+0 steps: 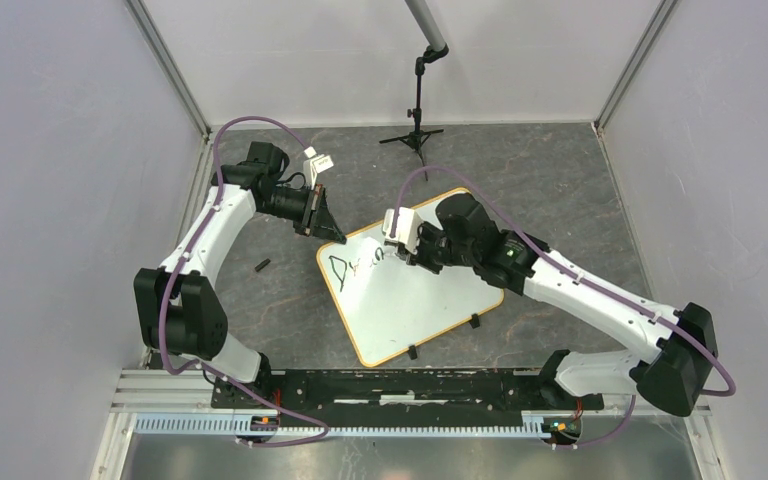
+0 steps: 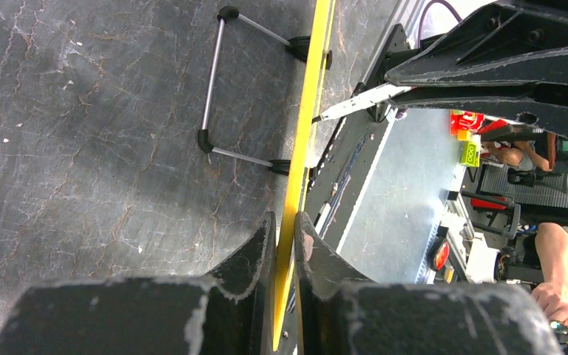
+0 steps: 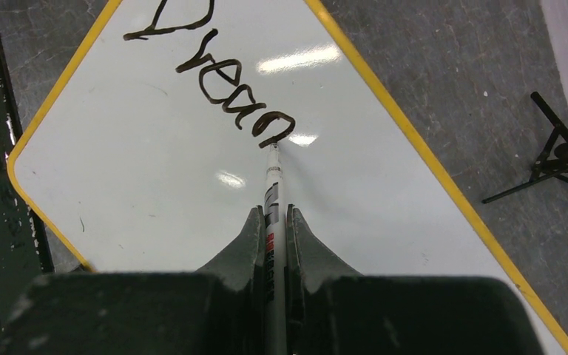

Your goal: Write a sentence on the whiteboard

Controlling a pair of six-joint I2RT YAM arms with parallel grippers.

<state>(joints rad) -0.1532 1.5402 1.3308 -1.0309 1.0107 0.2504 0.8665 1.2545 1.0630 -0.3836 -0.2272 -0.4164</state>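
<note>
The whiteboard [image 1: 410,290] lies tilted on the dark table, white with a yellow-orange rim [image 3: 414,140] and two black clips on its near edge. My left gripper [image 1: 322,222] is shut on the board's far-left rim, seen edge-on as a yellow strip [image 2: 303,133] between the fingers [image 2: 255,255]. My right gripper [image 3: 272,218] is shut on a white marker [image 3: 272,185] with its tip touching the board. Black lettering [image 3: 222,89] reads about "Dream", the last letter only partly drawn. It also shows in the top view [image 1: 355,265].
A small black marker cap [image 1: 261,265] lies on the table left of the board. A black tripod stand [image 1: 417,125] stands at the back; it also shows in the right wrist view [image 3: 562,163]. The board's folding wire leg [image 2: 211,89] rests on the table.
</note>
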